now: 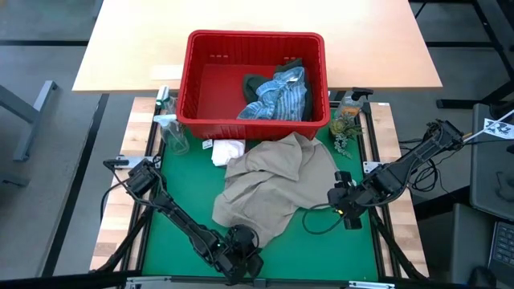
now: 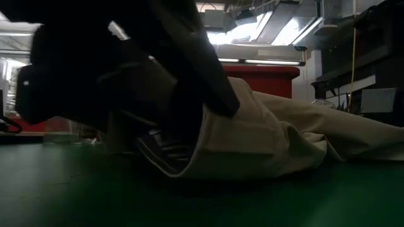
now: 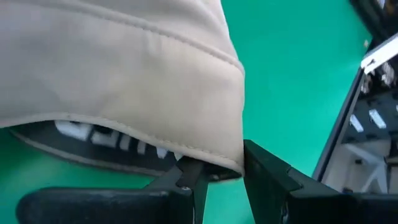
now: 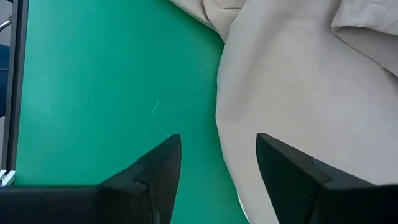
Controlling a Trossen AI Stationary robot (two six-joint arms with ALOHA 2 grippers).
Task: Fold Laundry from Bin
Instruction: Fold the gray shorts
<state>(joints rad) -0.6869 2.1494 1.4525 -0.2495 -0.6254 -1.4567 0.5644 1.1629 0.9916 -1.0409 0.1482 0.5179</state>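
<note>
The tan garment (image 1: 277,181) lies crumpled on the green mat (image 1: 185,185) in front of the red bin (image 1: 257,36). The blue-white striped shirt (image 1: 281,96) and the dark green garment (image 1: 257,82) lie inside the bin. A small white cloth (image 1: 227,150) lies on the mat beside the bin's near wall. The maroon cloth is out of view. My left gripper (image 1: 241,250) is at the tan garment's near end, closing on it. My right gripper (image 1: 341,201) is open, well above the garment's right edge (image 4: 221,124), one finger over the mat and one over the cloth. My left gripper has the tan garment's stitched hem at its corner (image 3: 217,163) between its two fingers. The fingers come from the table's left side, low over the mat. The hem is raised off the mat (image 2: 214,110) and shows a dark label underneath (image 3: 93,140). The rest of the garment lies on the mat.
A clear spray bottle (image 1: 171,128) stands left of the bin. A bottle and a small plant (image 1: 347,116) stand right of it. A black cable (image 1: 321,223) loops from my right gripper above the mat. A wooden tabletop (image 1: 257,16) lies beyond the bin.
</note>
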